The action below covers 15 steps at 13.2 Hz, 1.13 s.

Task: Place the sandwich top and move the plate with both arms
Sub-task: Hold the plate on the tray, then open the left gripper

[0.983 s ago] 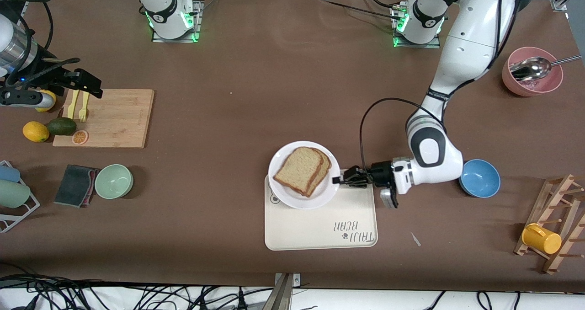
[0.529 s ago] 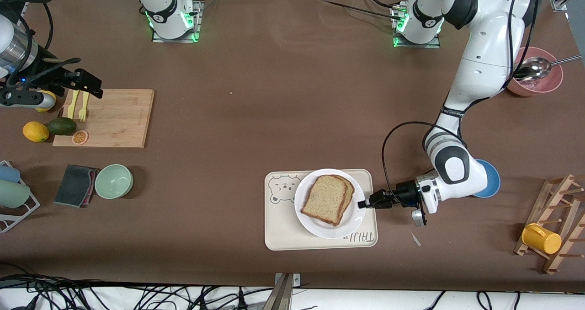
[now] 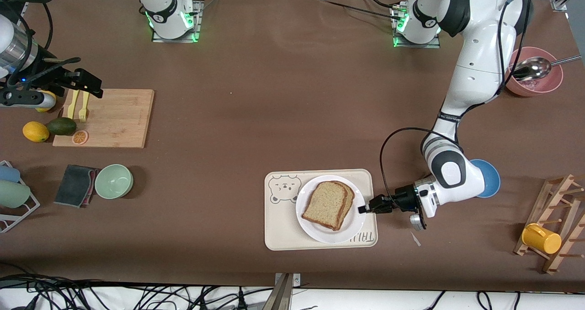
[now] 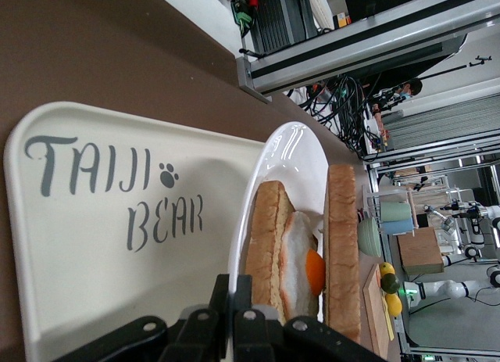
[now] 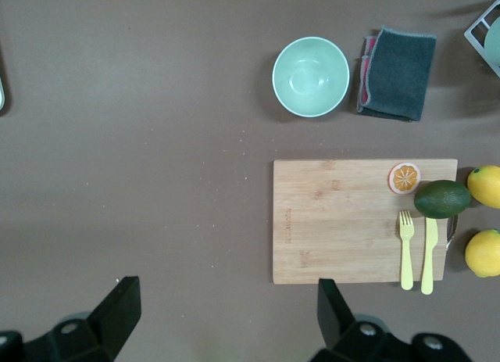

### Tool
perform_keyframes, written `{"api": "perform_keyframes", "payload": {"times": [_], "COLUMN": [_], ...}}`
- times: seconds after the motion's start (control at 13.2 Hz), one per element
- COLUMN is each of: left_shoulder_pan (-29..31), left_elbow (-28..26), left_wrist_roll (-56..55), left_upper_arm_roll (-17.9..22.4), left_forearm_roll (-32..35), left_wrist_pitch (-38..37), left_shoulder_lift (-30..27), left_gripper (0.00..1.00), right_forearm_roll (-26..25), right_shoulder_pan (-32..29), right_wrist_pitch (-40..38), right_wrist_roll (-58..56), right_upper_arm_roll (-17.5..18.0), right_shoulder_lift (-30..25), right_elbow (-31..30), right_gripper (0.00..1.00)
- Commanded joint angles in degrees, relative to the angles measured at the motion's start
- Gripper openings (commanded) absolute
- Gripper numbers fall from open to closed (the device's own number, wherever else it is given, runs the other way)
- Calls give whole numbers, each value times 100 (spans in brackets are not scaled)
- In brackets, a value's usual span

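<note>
Just above the cream tray (image 3: 292, 227), nearest you, is the plate (image 3: 330, 233), its rim overlapping the tray's printed lettering. The sandwich top (image 3: 325, 204) lies on the plate over the egg slice (image 4: 301, 260). Your left gripper (image 3: 368, 206) has its jaws pinched on the plate's rim at the tray's edge toward the left arm's end. Farther off, your right gripper (image 5: 223, 319) waits with jaws spread wide over the tabletop (image 3: 274, 109), beside the cutting board (image 3: 116, 115).
</note>
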Motion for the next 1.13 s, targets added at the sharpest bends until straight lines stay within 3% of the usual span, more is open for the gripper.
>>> {"api": "perform_keyframes", "payload": {"times": [0.0, 0.76, 0.83, 0.91, 0.98, 1.06], "left_shoulder_pan": [-191, -315, -315, -315, -315, -315], "left_elbow": [267, 434, 434, 434, 434, 434], "left_wrist_roll": [28, 28, 28, 11, -24, 19], "left_upper_arm_roll": [73, 73, 73, 64, 72, 73], "left_forearm_roll": [-254, -271, -271, -280, -280, -263], "left_wrist_pitch": [77, 131, 131, 131, 131, 131], "left_shoulder_lift": [219, 492, 492, 492, 492, 492], "left_gripper": [0, 0, 7, 21, 50, 70], "right_forearm_roll": [-60, -60, -60, -60, -60, -60], "right_shoulder_pan": [-33, -41, -41, -41, -41, -41], "right_wrist_pitch": [-74, -135, -135, -135, -135, -135], "right_wrist_roll": [-69, -121, -113, -112, -112, -112], "right_upper_arm_roll": [27, 9, 9, 9, 9, 9], "right_shoulder_lift": [4, -13, -13, -13, -13, -13], "right_elbow": [72, 72, 72, 72, 72, 72], "right_gripper": [100, 100, 100, 100, 100, 100]}}
